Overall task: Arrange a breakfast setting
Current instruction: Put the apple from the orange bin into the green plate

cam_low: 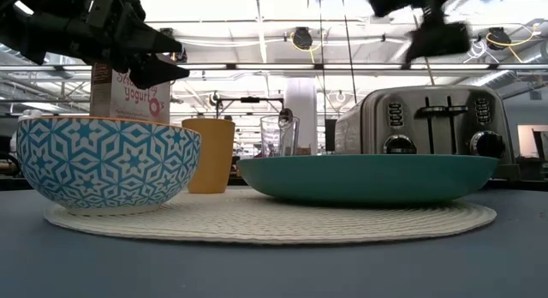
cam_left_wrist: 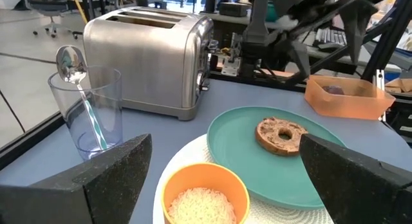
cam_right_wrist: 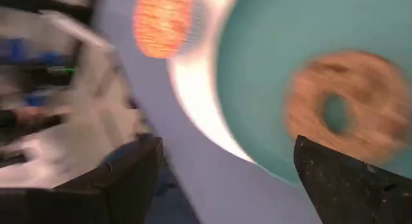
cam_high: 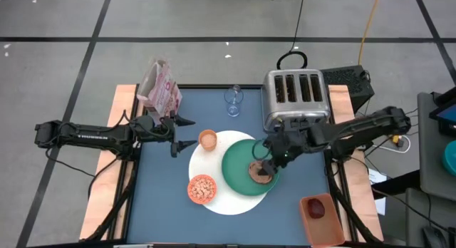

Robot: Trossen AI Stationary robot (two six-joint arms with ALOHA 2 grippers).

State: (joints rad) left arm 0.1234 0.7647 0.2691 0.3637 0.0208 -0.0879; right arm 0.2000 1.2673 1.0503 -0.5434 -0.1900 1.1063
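Green plate (cam_high: 239,169) rests on the white round mat (cam_high: 214,202), just in front of the toaster (cam_high: 296,98) on the desk (cam_high: 164,212). Bagel (cam_high: 262,172) lies flat on the plate, on the side nearer the toaster's right end. Right end effector (cam_high: 265,154) hangs over the bagel, fingers spread, nothing between them. Left end effector (cam_high: 182,132) hovers left of the plate, fingers spread wide, empty, beside the orange cup (cam_high: 207,140). Patterned bowl (cam_high: 201,189) sits on the mat's front-left edge. Clear glass (cam_high: 233,100) with spoon (cam_left_wrist: 69,62) stands left of the toaster. Orange container (cam_high: 320,218) with dark fruit sits front-right of the plate.
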